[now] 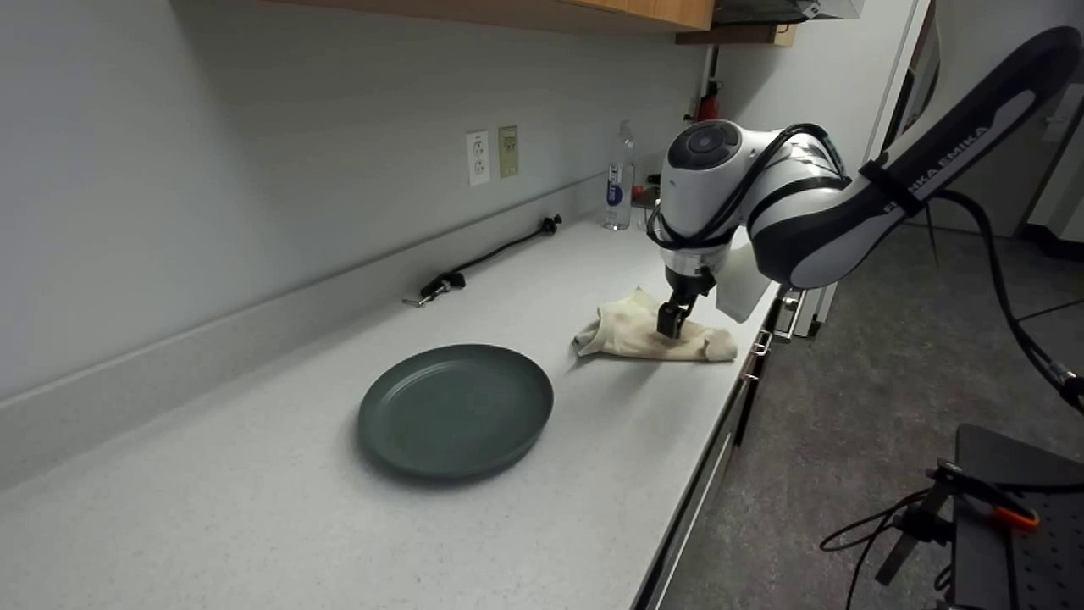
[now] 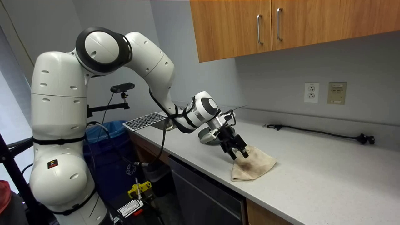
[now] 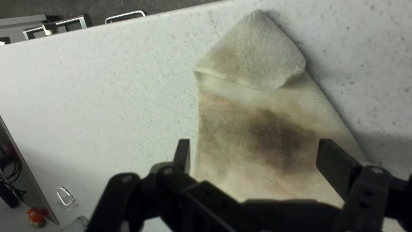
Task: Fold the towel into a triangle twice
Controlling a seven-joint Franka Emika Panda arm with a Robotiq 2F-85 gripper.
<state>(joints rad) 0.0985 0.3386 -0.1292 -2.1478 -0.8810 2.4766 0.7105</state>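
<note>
Towel (image 3: 251, 129) lies near the front edge of the desk (image 2: 312, 181), one end turned over; the tool (image 2: 239, 155) hangs over it, spread wide. Stretches of desk separate the towel from the green plate (image 1: 457, 415) and the wall (image 1: 296, 169).

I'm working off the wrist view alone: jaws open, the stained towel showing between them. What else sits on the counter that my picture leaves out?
Observer: A dark green round plate; in an exterior view it sits apart from the towel.
Operator: Anything more?
Observer: Yes, near the wall lies a thin black cord-like piece with thicker ends, seen in both exterior views.
Operator: And overhead?
Observer: Wooden cabinets, mounted on that wall, above the counter.
</note>
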